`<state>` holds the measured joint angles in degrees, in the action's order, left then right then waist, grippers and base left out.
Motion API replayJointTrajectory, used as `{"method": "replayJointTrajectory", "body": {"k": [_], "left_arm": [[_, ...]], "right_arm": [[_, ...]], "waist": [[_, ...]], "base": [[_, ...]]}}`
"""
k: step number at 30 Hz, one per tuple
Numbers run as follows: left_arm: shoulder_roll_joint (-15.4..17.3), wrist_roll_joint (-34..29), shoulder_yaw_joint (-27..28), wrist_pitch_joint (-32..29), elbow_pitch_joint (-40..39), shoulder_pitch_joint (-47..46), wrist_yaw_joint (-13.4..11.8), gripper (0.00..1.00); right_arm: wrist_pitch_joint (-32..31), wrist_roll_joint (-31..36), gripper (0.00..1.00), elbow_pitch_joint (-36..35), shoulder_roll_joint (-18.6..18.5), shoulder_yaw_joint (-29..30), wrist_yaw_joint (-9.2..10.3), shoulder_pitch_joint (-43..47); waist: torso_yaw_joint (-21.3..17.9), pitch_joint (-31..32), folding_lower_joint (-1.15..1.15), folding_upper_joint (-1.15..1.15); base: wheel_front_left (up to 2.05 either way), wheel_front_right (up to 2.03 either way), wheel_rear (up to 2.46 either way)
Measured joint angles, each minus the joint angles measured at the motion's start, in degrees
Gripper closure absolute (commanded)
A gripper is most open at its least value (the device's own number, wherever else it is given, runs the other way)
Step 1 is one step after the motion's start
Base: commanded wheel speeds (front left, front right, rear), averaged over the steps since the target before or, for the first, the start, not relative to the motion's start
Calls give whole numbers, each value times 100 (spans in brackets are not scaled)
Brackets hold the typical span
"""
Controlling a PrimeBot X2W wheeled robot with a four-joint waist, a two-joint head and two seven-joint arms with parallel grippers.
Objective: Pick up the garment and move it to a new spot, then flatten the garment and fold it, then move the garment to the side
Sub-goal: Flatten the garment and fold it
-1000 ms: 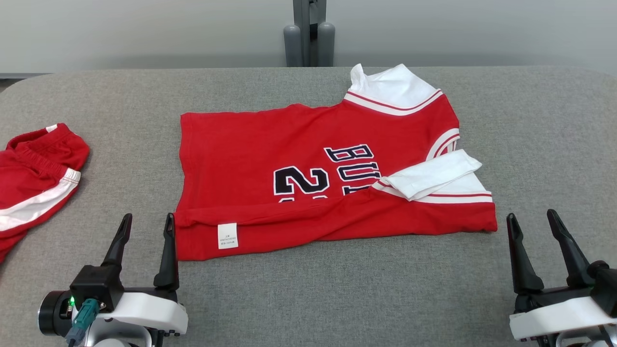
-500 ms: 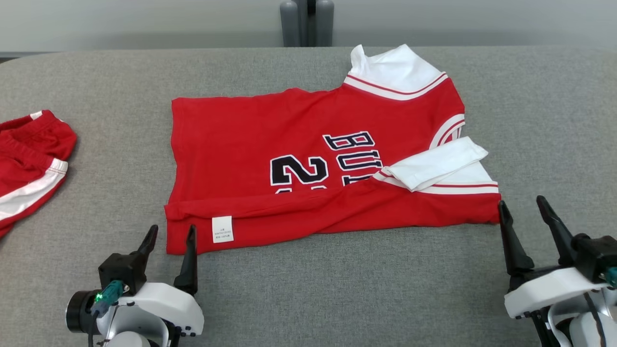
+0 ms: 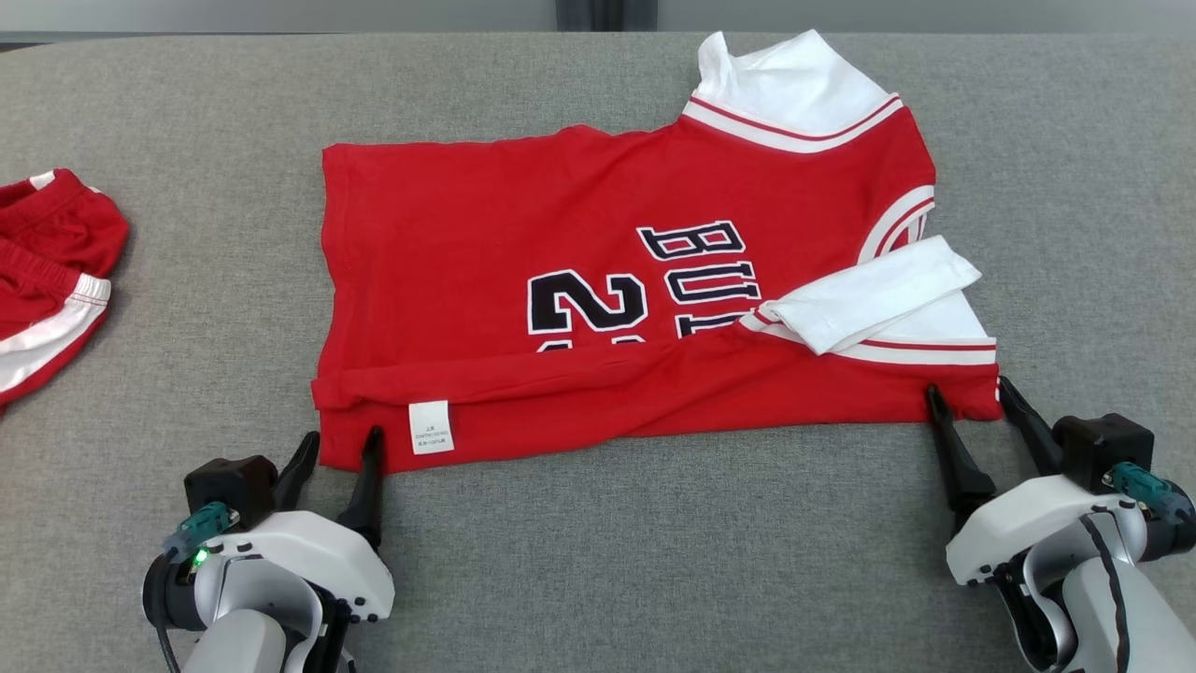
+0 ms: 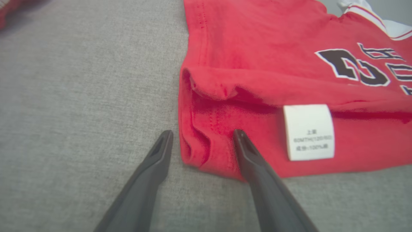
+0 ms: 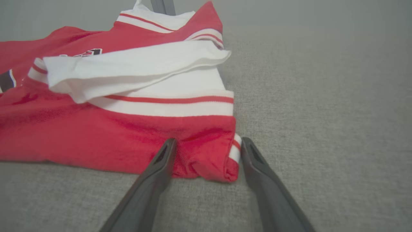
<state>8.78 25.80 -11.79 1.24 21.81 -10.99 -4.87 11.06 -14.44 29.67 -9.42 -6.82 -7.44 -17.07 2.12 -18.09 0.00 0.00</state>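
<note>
The left hand [image 3: 342, 436] is open, and the hem corner of the red jersey [image 3: 486, 234] sits between its two fingers. The inner finger lies over the cloth and the outer finger is over the bare grey surface [image 3: 654, 542], just beside the edge. I cannot tell if the fingers press on the cloth. The white care label [image 3: 431, 427] is just to the inner side of this hand.

The right hand [image 3: 968, 387] is open too, with the shoulder-end corner of the jersey between its fingers. Its inner finger is over the red cloth and its outer finger stands just outside the corner. From both hands the jersey spreads forward, away from the fingertips.

The jersey lies flat on the surface, and its length goes from one hand to the other. The long edge nearest to the hands is folded over as a red band, which covers the lower part of the black number "2" and of the letters beginning with "BU". One white sleeve [image 3: 869, 294] is folded back on the body, a little ahead of the right hand. The other white sleeve [image 3: 785, 89] sticks out at the far side. Well to the outer side of the left hand lie red shorts [image 3: 47, 243] with a white stripe, apart from the jersey.
</note>
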Motion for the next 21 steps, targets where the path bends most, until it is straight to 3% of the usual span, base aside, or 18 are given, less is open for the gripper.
{"method": "replayJointTrajectory", "body": {"k": [2, 3, 4, 5, 13, 21], "left_arm": [[-13, 103, 59, -22, 33, -22, 29, 53], [-18, 140, 79, -30, 55, -33, 26, 100], [-23, 167, 75, -88, 65, -37, 33, 100], [-37, 229, 83, -118, 57, -38, 63, 100], [-3, 307, 116, -267, -218, 41, 23, 100], [349, 345, 143, -748, -1359, 708, -159, 100]], "right_arm": [[-29, -85, 0, 115, -14, -88, 0, -101], [-29, -126, 55, 158, -14, -111, 0, -143], [-27, -169, 93, 211, -13, -129, 0, -180], [-19, -218, 100, 254, -14, -146, -3, -205], [63, -636, 100, 210, -81, -274, -7, -217], [-310, -912, 100, -927, -133, -52, -7, 684]], "waist": [[-14, -14, 0, 0], [-21, -17, 0, 0], [-26, -17, 0, 0], [-29, -14, 0, 0], [-9, 57, 0, 0], [30, 272, 0, 0]], "base": [[0, 0, 0], [0, 0, 0], [0, 0, 0], [0, 0, 0], [0, 0, 0], [0, 0, 0]]}}
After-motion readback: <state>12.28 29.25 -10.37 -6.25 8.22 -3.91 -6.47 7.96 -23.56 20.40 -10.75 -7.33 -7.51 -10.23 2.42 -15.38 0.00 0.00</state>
